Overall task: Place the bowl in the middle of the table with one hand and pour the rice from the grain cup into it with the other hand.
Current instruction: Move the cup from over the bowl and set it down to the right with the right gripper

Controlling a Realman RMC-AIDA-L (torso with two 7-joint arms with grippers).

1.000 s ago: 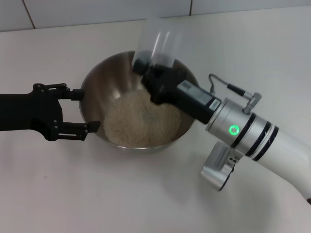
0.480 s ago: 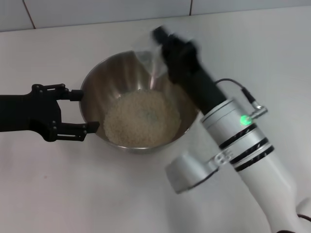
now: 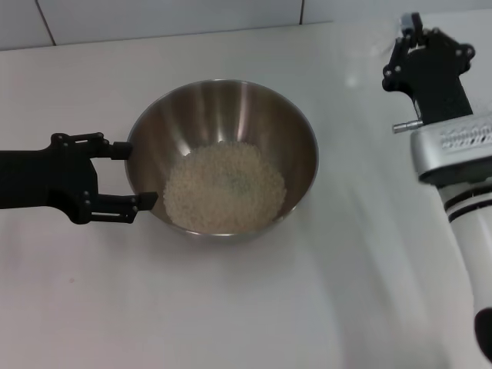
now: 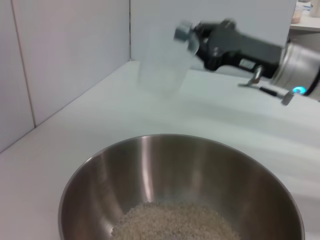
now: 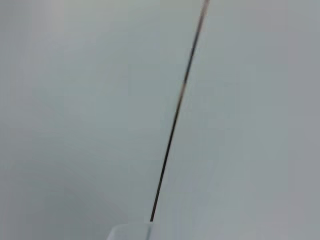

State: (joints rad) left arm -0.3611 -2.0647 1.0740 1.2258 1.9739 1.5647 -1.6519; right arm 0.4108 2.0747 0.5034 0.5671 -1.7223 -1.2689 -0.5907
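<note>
The right tool (image 3: pixel 419 46) has swung the emptied grain cup (image 4: pixel 165 67), which it grips, clear of the bowl (image 3: pixel 223 157) to the far right, and should lower it upright onto the table (image 3: pixel 231 307), while the left tool (image 3: pixel 127 175) stays wide astride the bowl's left rim.

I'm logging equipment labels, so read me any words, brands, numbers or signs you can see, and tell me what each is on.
None can be read: no text shows on the bowl, the rice, the cup, the table, the left gripper or the right gripper.
</note>
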